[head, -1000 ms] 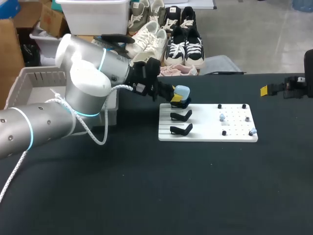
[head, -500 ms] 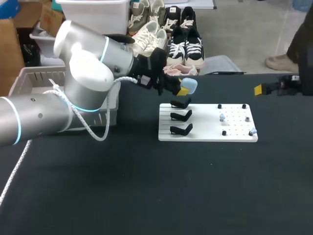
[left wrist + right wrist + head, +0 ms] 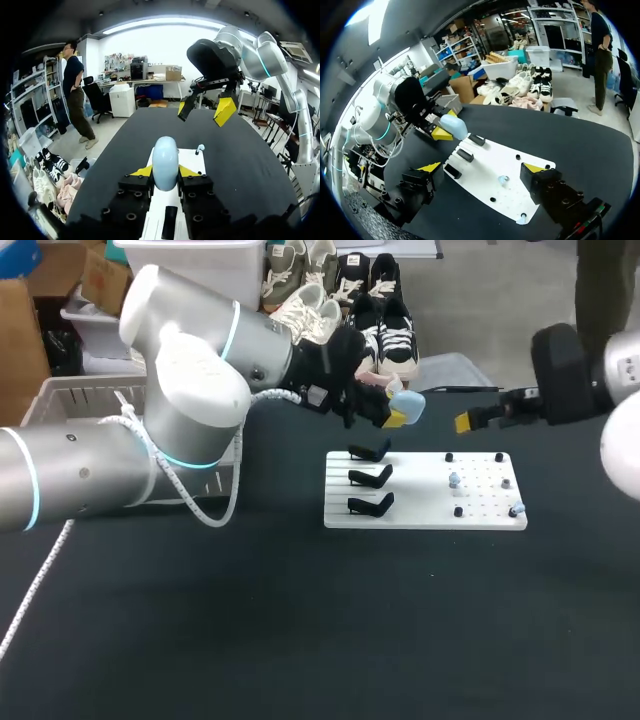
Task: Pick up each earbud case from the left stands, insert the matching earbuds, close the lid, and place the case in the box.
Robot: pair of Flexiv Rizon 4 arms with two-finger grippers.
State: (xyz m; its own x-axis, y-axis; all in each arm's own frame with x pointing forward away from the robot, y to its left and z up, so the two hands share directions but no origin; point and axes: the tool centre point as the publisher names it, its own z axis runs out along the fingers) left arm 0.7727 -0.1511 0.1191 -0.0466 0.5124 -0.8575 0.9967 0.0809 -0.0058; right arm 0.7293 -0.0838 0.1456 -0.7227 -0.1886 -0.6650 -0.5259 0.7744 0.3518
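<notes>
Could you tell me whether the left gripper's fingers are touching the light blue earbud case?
Touching. The left wrist view shows the light blue earbud case held in the left gripper, with a yellow fingertip pressed against each side and no gap.

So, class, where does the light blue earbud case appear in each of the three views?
Head view: upper middle, earbud case gripped by the left end effector, above the white board.
Left wrist view: earbud case in its own end effector, white board beneath.
Right wrist view: earbud case in the other arm's end effector, beyond the black stands.
Shared landmark: the white board.
</notes>
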